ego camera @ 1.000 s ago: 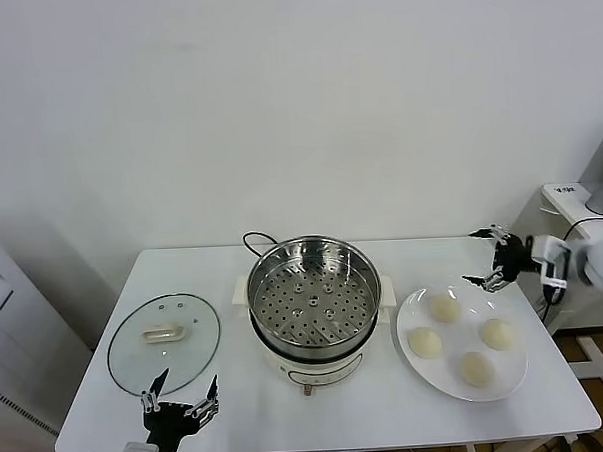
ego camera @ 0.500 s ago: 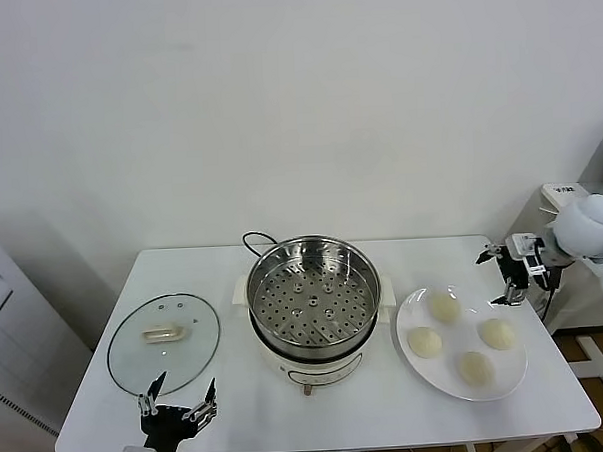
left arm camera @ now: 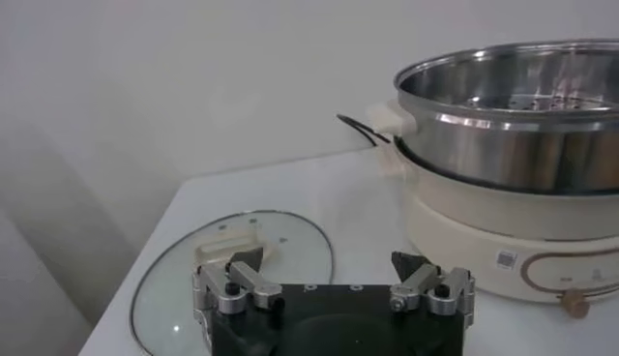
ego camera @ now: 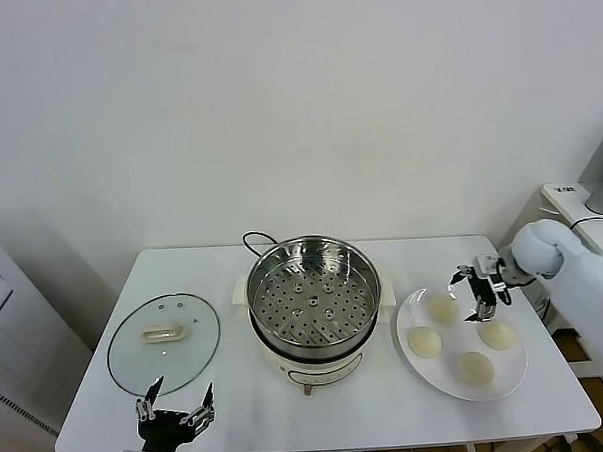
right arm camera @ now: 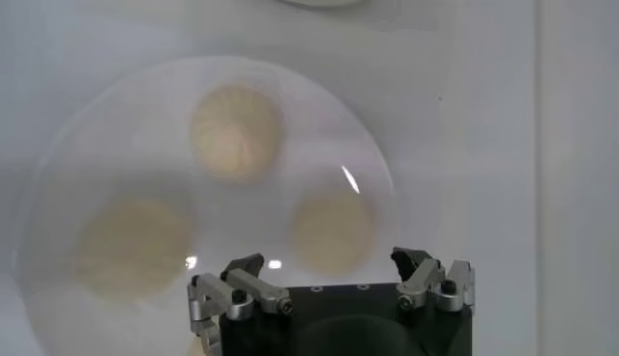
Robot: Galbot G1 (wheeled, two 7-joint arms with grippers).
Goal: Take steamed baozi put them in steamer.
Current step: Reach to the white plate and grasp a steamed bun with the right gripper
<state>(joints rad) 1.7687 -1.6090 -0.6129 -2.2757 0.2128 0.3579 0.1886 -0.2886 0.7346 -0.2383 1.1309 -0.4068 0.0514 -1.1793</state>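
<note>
White tabletop (ego camera: 240, 414) against a plain white wall carries the steamer (ego camera: 314, 298) at its middle, basket bare. Four steamed baozi (ego camera: 444, 308) sit on a white plate (ego camera: 420, 371) toward the right edge. The right gripper (ego camera: 471, 292) hovers over the plate's back part, just above the rear bun, jaws spread and holding nothing. A glass lid (ego camera: 163, 342) lies near the left edge. The left gripper (ego camera: 176, 414) waits at the front-left edge, jaws likewise released.

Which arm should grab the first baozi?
Right. The right gripper, fingers open, hovers over the plate of baozi; the left gripper sits by the lid.
</note>
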